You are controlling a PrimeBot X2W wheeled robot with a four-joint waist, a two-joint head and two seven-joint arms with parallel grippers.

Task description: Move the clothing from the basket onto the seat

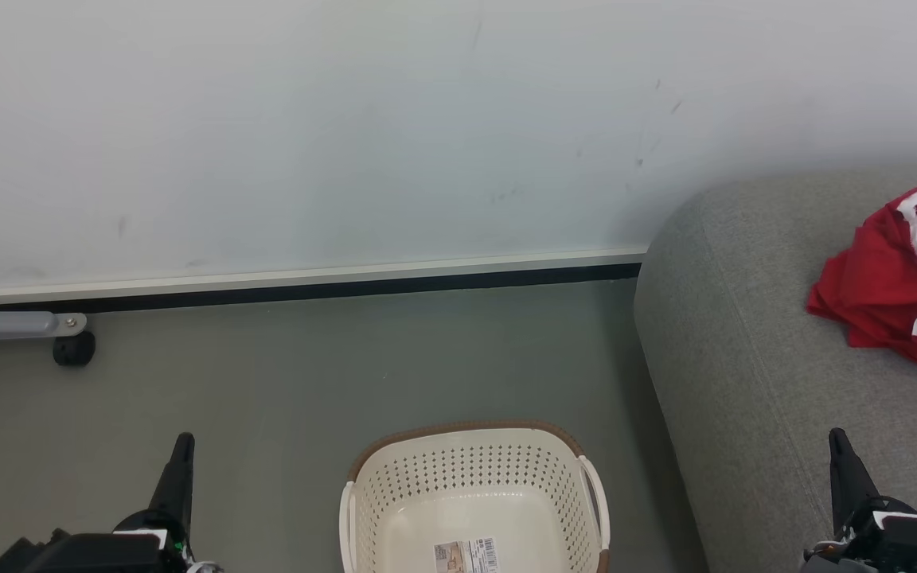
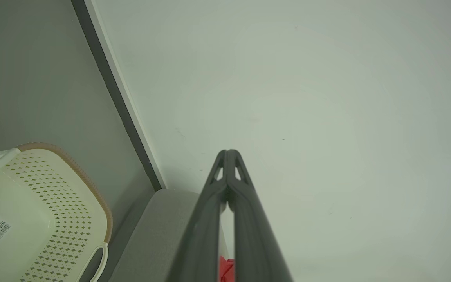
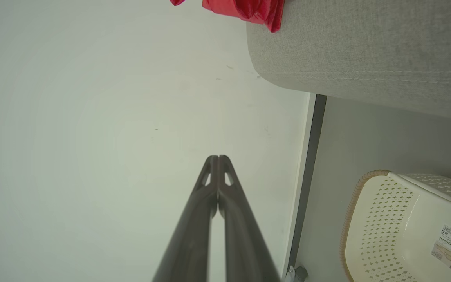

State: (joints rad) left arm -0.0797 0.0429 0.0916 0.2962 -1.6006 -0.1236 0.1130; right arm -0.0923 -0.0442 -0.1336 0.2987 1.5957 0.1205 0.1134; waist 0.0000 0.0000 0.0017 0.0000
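The cream basket point(image 1: 474, 493) with its brown rim stands on the floor at the bottom centre, holding nothing but a paper label on its bottom. Red clothing point(image 1: 900, 278) with white trim lies crumpled on the grey seat point(image 1: 745, 358) at the right. My left gripper point(image 1: 182, 442) points up at the lower left, shut with nothing in it. My right gripper point(image 1: 838, 439) rises at the lower right over the seat's front, also shut on nothing. The basket point(image 2: 33, 219) and seat point(image 2: 151, 235) appear in the left wrist view, and the clothing point(image 3: 245, 9) in the right wrist view.
A pale wall with a white and black skirting strip point(image 1: 307, 282) runs behind the grey floor. A grey metal leg with a black castor point(image 1: 72, 348) sits at the far left by the wall. Open floor lies between the basket and the wall.
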